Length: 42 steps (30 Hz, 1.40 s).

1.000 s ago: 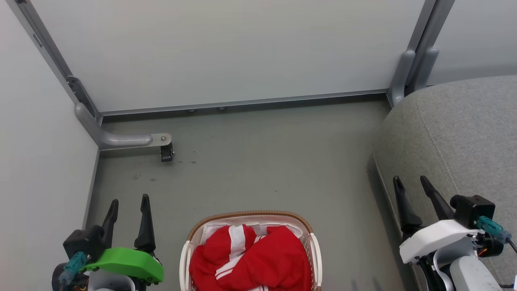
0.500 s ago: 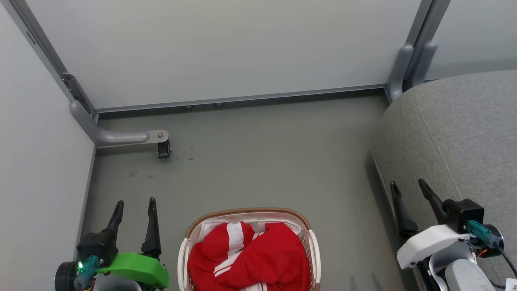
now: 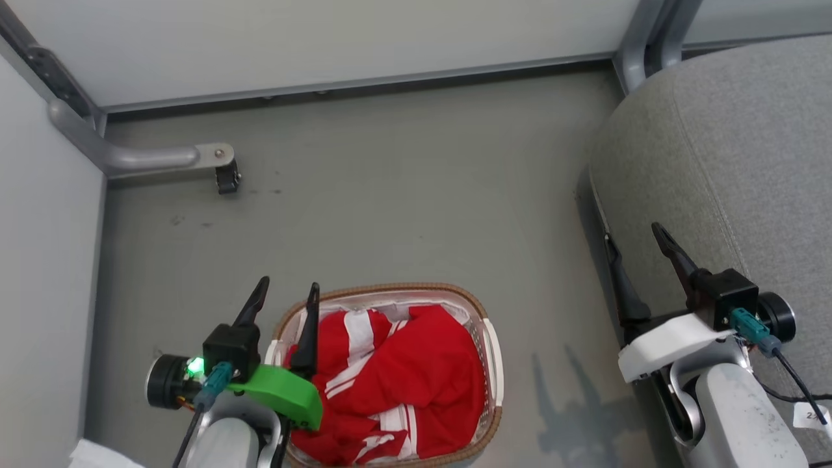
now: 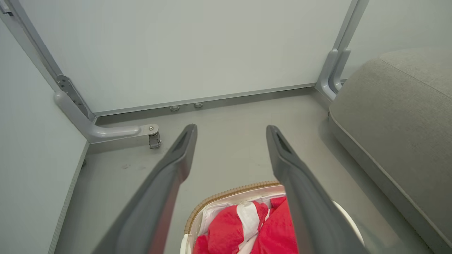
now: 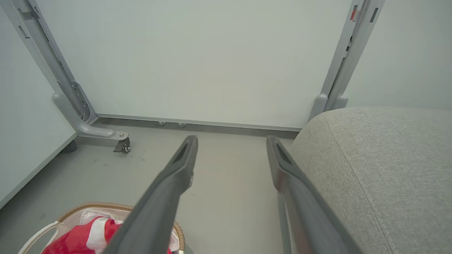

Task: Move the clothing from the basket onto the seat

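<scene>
The left tool [image 3: 287, 286] hangs released above the left rim of the basket [image 3: 422, 286], and the right tool [image 3: 632, 234], also released, is at the edge of the seat [image 3: 715, 130].

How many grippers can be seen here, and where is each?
2. The left gripper is open at the left edge of the basket, beside the red clothing. The right gripper is open at the edge of the grey seat. None looks hidden.

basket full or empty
Full: crumpled red clothing with white stripes covers nearly all of the inside of the basket.
</scene>
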{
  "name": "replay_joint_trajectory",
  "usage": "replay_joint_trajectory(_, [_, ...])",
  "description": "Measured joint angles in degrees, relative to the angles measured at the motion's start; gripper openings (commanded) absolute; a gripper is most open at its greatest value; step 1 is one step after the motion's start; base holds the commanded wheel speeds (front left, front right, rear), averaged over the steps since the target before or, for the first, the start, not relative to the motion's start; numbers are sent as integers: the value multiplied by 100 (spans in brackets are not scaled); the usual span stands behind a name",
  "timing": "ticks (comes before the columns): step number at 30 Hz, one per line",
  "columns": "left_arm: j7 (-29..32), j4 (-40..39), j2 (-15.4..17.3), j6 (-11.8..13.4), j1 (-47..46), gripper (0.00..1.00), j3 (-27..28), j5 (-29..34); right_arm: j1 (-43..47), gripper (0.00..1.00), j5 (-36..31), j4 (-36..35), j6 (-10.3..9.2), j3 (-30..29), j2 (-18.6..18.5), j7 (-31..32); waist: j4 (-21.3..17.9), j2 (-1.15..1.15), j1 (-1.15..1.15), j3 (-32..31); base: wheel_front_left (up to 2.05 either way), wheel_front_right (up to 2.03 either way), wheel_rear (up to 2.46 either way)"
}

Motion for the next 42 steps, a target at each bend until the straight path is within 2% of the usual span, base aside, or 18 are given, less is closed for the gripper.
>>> replay_joint_trajectory(7, [-77,647,134,-12,-739,100,-657,181,-316,100,-232,-91,0,34,24,-73,-206,0,0,727,0,0,0])
replay_joint_trajectory(17, [-83,1856,445,-14,-1602,100,-1163,174,-612,100,-233,-174,1,25,68,-74,-509,0,1,1777,0,0,0])
replay_joint_trajectory(22, [-83,2282,573,-15,-2037,100,-1302,192,-719,100,-201,-216,1,-30,107,-74,-633,0,1,2255,0,0,0])
replay_joint_trajectory(37, [-83,3721,627,-9,-3131,100,-1694,391,-781,100,-51,-402,1,-165,163,-74,-804,0,1,3341,0,0,0])
replay_joint_trajectory(42, [-83,4006,651,116,-3457,100,-1784,487,-786,100,-42,-435,1,-138,169,-74,-803,0,1,3569,0,0,0])
